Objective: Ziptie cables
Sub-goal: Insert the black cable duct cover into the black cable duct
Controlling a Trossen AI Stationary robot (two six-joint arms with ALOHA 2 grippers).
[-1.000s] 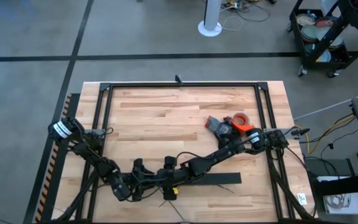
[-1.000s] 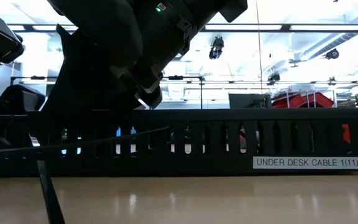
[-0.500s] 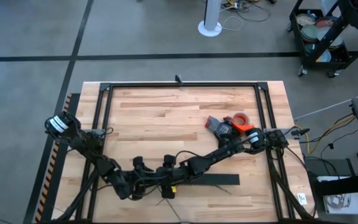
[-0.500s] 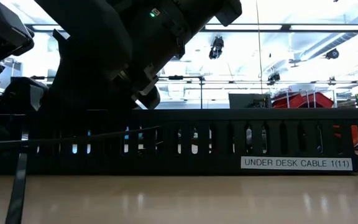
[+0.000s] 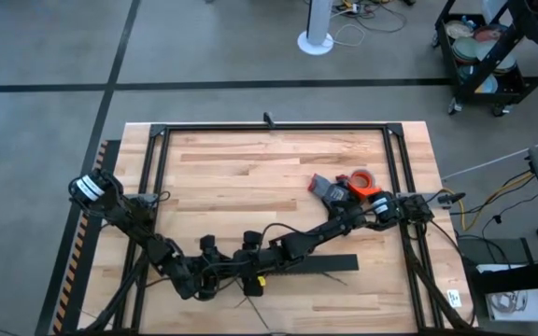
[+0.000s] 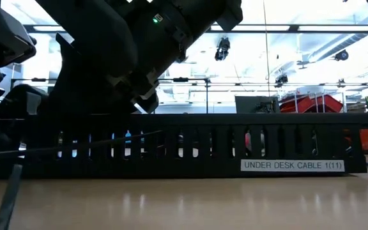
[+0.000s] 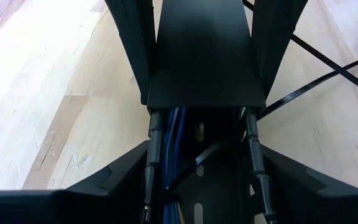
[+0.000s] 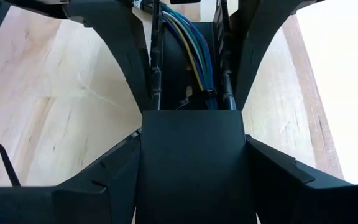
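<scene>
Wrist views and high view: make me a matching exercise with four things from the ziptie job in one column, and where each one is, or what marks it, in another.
Things:
1. duct
2. cables
3. zipties
4. orange roll

Places or marks:
A. crossed over each other on the bare tabletop
B. toward the tabletop's right side, away from the duct
C. carries a white label reading UNDER DESK CABLE
D. running along inside the black channel

Pairs: 1-C, 2-D, 3-A, 4-B
</scene>
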